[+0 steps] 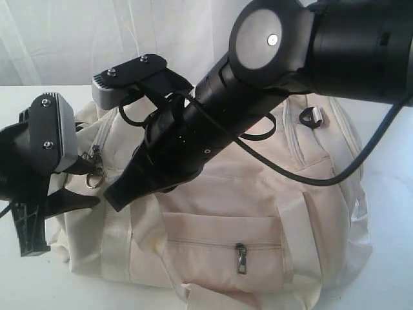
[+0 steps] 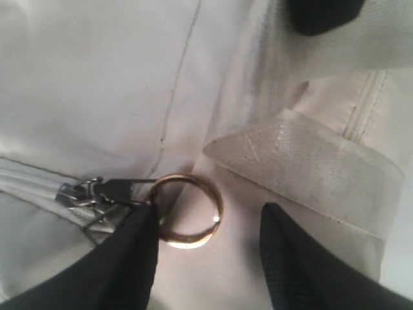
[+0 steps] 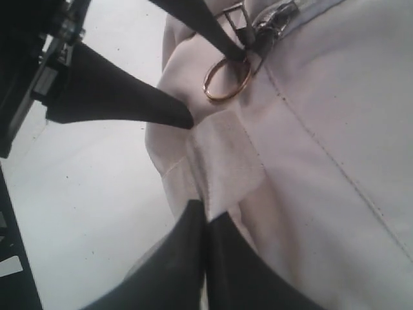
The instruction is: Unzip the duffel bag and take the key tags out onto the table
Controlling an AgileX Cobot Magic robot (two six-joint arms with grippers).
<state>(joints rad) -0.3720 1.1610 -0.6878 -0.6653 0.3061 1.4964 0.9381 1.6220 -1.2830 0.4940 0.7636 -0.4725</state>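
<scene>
You have one duffel bag (image 1: pixel 258 194), two arms and two claws in play. The bag lies on its side on a plain white table (image 1: pixel 393 258), filling most of the exterior view, and a pale curtain (image 1: pixel 97 39) hangs behind it.

The bag is cream fabric with paler webbing. Its flat front pocket faces you, closed, with one metal zipper pull (image 1: pixel 241 259) hanging at the middle. A second pull (image 2: pixel 90 196) sits at the left end of the bag on the main zipper, and it carries one brass ring (image 2: pixel 188 210). A black hook (image 1: pixel 311 116) shows near the top right of the bag.

Your left claw (image 2: pixel 210 223) is half open over that end. One finger touches the ring and the pull beside it; the other stands well apart on bare fabric. It grips nothing.

Your right claw (image 3: pixel 206 216) reaches across from the right. Its fingers are pressed together, and a fold of the webbing strap (image 3: pixel 222 158) runs in between their tips, just beside the ring. A black cable (image 1: pixel 303 177) from that arm drapes over the bag.
</scene>
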